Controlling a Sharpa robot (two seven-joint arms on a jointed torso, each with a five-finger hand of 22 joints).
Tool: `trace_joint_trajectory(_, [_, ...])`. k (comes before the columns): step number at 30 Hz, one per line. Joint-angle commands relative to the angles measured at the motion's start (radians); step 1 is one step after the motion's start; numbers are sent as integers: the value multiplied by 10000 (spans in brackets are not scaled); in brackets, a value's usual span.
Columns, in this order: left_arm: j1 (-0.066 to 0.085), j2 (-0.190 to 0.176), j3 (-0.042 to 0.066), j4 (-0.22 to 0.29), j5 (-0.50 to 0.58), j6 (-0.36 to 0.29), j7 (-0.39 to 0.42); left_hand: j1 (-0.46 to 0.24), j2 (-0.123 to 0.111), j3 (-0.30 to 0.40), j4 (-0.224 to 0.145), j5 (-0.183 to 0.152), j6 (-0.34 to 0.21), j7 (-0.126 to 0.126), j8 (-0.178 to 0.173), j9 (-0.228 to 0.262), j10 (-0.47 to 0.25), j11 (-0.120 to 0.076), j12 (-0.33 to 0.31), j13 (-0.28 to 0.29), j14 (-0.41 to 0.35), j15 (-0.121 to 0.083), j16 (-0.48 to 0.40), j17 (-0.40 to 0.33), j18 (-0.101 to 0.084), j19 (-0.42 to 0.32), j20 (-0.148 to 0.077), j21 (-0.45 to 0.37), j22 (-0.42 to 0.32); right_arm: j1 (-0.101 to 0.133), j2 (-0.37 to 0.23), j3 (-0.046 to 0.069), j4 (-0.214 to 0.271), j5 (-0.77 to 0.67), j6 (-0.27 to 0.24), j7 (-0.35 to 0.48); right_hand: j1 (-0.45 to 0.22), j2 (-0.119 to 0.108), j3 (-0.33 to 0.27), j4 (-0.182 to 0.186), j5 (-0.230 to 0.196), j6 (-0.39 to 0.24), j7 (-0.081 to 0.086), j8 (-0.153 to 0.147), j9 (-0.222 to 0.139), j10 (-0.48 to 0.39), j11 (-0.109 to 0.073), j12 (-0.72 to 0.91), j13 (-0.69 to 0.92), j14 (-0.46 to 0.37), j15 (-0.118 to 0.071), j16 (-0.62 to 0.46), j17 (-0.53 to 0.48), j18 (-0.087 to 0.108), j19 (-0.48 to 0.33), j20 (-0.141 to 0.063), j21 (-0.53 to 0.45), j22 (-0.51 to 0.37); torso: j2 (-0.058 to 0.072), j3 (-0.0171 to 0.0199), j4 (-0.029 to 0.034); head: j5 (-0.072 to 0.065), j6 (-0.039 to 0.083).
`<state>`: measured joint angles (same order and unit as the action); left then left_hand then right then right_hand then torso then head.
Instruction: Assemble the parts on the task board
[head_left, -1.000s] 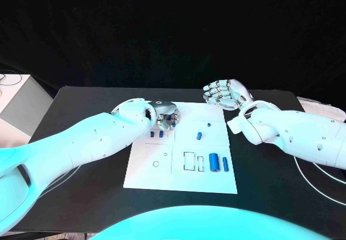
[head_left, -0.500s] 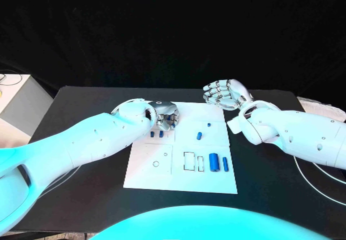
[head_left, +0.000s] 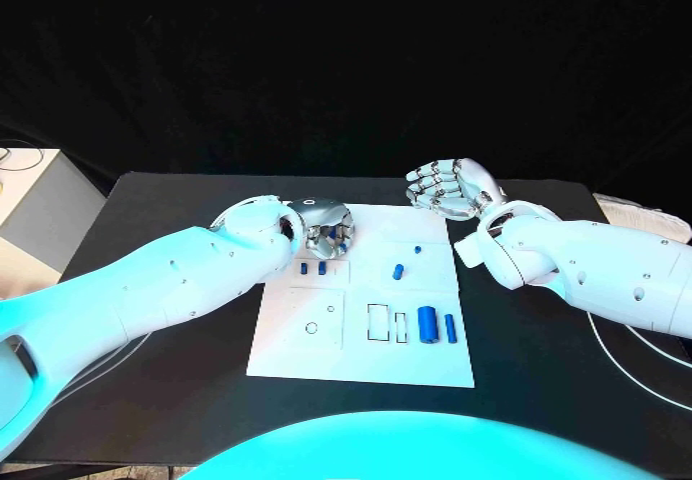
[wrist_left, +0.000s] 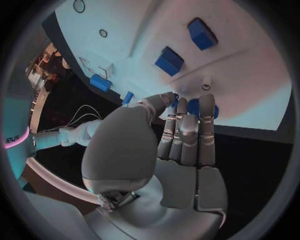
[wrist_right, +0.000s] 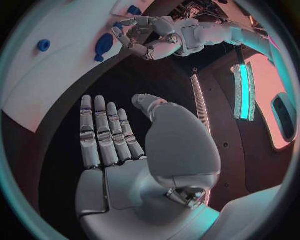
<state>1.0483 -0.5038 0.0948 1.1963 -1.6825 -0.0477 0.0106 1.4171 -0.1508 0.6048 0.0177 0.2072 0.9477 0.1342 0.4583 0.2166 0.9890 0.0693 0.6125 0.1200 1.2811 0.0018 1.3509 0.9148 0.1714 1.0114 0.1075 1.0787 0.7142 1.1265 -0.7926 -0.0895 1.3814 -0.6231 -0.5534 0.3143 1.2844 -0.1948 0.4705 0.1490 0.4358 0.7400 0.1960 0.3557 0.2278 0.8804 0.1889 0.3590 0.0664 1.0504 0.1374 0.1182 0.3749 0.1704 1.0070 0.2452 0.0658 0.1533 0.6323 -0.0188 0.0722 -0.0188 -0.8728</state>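
Black table (head_left: 173, 390) carries your task board (head_left: 361, 355); your left hand (head_left: 326, 231) pinches a blue part (head_left: 335, 236) over its far-left corner, your right hand (head_left: 453, 187) spread beyond its far-right corner.

— We see a matt black worktop (head_left: 173, 210) under a smooth white task board (head_left: 361, 350) carrying glossy blue plastic-looking parts (head_left: 428, 323).

— We also note satin silver metal on the left hand (head_left: 326, 228) and right hand (head_left: 450, 187), and glossy white arm shells.
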Motion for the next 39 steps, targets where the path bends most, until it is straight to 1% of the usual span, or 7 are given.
trace_joint_trajectory(1, [7, -199, 158, 304, 470, 3, -227, -46, 53, 37, -54, 28, 55, 30, -48, 427, 79, -3, -66, -4, 60, -12, 50, -9, 57, 49, -2, 47, 1, -5, -10, 4, 8, -25, 134, 144, -70, 10, 12, -56, 33, 73, 577, -36, -9, 77, 6, 18, -15, 62, -10, -46, -11, 130, 69, -25, 25, -10, -8, -5, 22, -4, 2])
trace_joint_trajectory(7, [8, -797, 501, 805, 802, 233, -456, -56, 55, 55, -88, 39, 50, 44, -101, 461, 118, 13, -160, -21, 69, 1, 64, 2, 56, 48, 6, 62, 15, -6, -31, 3, 9, -26, 129, 138, -70, 10, 12, -56, 33, 73, 577, -36, -9, 77, 6, 18, -15, 62, -10, -46, -11, 130, 69, -25, 25, -10, -11, 16, 13, 20, 2])
trace_joint_trajectory(14, [-54, -1346, 774, 1206, 989, 311, -607, -206, -28, -47, -53, 40, 47, 54, -172, 519, 161, 32, -297, -41, 101, 29, 111, 71, 47, 47, 28, 74, 47, -6, -72, 3, 24, -26, 123, 132, -70, 10, 12, -56, 33, 73, 577, -36, -9, 77, 6, 18, -15, 62, -10, -46, -11, 130, 69, -25, 25, -10, 2, 3, 5, 15, 2])
trace_joint_trajectory(20, [-112, -1597, 831, 1280, 994, 325, -691, -215, -38, -57, -56, 39, 45, 52, -183, 527, 166, 32, -316, -43, 92, 31, 108, 48, 50, 39, 31, 67, 36, -6, -88, 3, 33, -27, 125, 128, -78, 18, 23, -70, 43, 81, 576, -34, -18, 78, 5, 20, -16, 72, -10, -54, -29, 130, 78, -27, 27, -47, -9, 9, 18, 35, 2])
trace_joint_trajectory(24, [-162, -1640, 840, 1273, 926, 354, -715, -217, -46, -62, -61, 40, 37, 52, -197, 532, 166, 34, -335, -46, 89, 32, 109, 41, 54, 29, 31, 59, 24, -6, -85, 3, 34, -27, 132, 127, -78, 18, 23, -70, 43, 81, 576, -34, -18, 78, 5, 20, -16, 72, -10, -54, -29, 130, 78, -27, 27, -47, 2, 8, -1, 64, 2])
trace_joint_trajectory(31, [-283, -1563, 837, 1118, 712, 341, -745, -222, -47, -65, -59, 38, 36, 54, -203, 535, 167, 36, -344, -47, 85, 34, 108, 33, 56, 23, 32, 55, 17, -7, -92, 3, 34, -27, 133, 127, -75, 19, 28, -78, 45, 82, 575, -35, -20, 77, 4, 21, -16, 74, -11, -56, -34, 130, 81, -27, 28, -57, 15, 12, -18, 44, 2])
trace_joint_trajectory(39, [-321, -1352, 803, 776, 473, 294, -749, -222, -46, -66, -61, 38, 34, 53, -212, 540, 169, 36, -357, -49, 67, 36, 98, -4, 66, -8, 32, 29, -27, -7, -78, 3, 27, -28, 134, 124, -75, 19, 28, -78, 45, 82, 575, -35, -20, 77, 4, 21, -16, 74, -11, -56, -34, 130, 81, -27, 28, -57, 11, 18, -12, 41, 2])
